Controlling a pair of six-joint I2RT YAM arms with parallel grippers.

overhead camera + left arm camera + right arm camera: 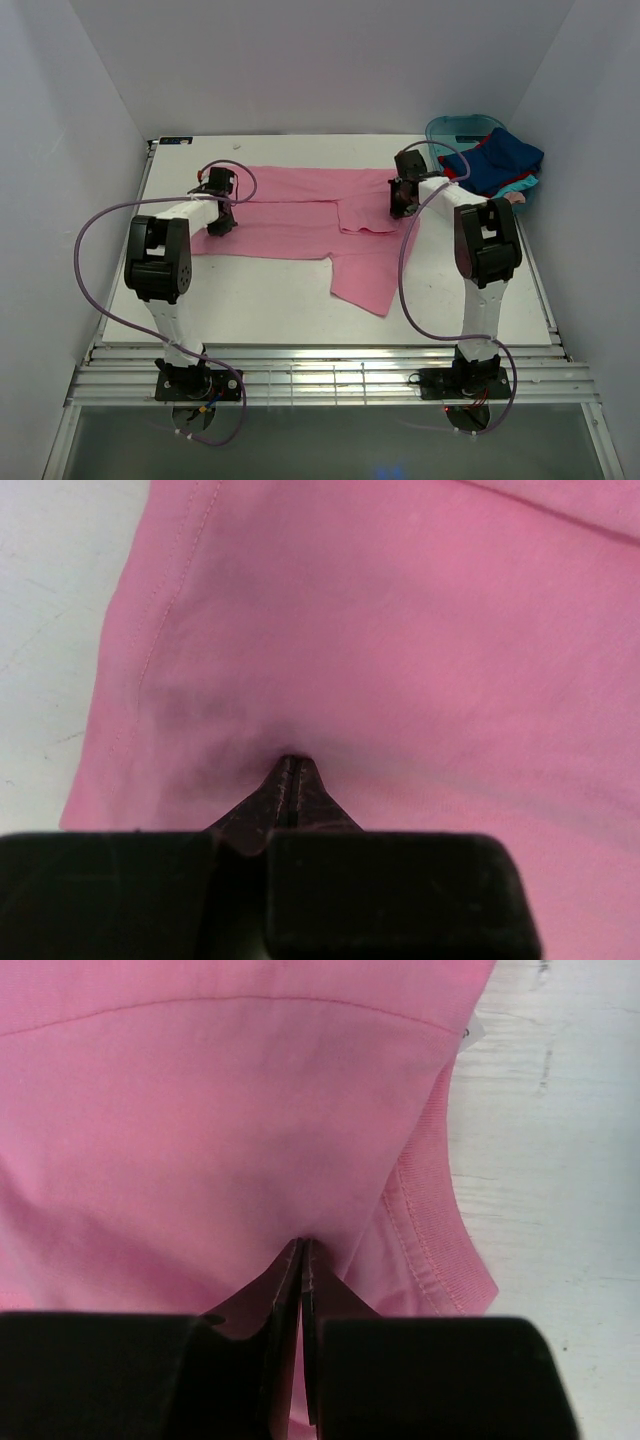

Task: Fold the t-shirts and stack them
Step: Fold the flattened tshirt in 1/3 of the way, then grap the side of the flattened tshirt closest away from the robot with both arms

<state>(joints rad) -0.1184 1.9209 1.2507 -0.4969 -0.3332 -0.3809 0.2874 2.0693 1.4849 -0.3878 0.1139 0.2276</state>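
Your left claw (pixel 219 224) and right claw (pixel 402 208) each pinch shut on the pink t-shirt (pixel 300 225), spread at the centre of the table (pixel 250 300); the other t-shirts (pixel 500 160), blue and red, heap in the teal tub (pixel 450 125) at 2 o'clock.

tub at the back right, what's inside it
The tub holds a heap: a dark blue shirt on top, with a red shirt, turquoise shirt and pale pink shirt peeking out under it. The tub's floor and anything lower are covered.
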